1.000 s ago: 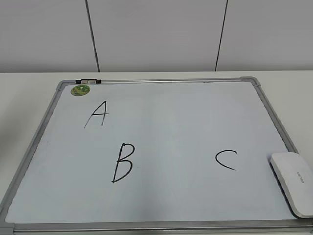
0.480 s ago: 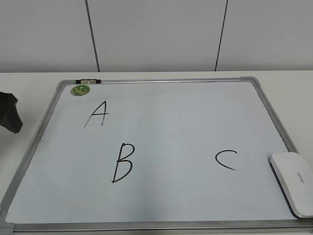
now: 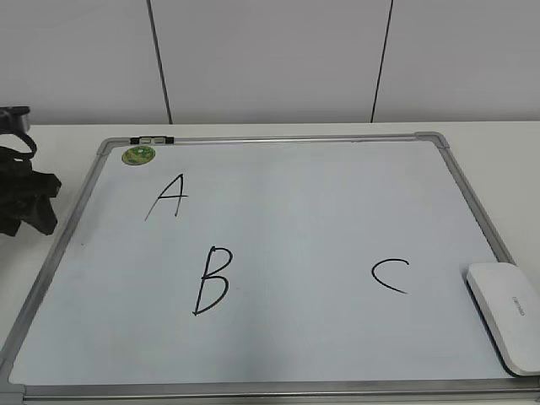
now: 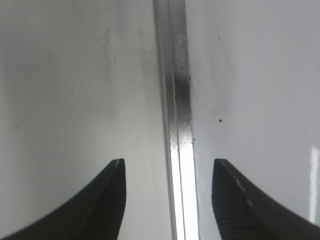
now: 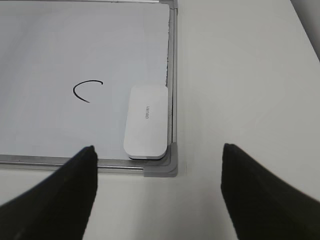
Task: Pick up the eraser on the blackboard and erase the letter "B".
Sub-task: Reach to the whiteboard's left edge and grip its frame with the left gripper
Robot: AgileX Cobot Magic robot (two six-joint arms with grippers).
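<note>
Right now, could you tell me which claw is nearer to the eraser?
Right. The right claw hovers open just beyond the eraser, at the whiteboard's corner; the left claw straddles the opposite frame edge.

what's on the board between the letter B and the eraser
Only the letter C. In the exterior view it sits on the board between the B and the eraser; the rest is bare.
</note>
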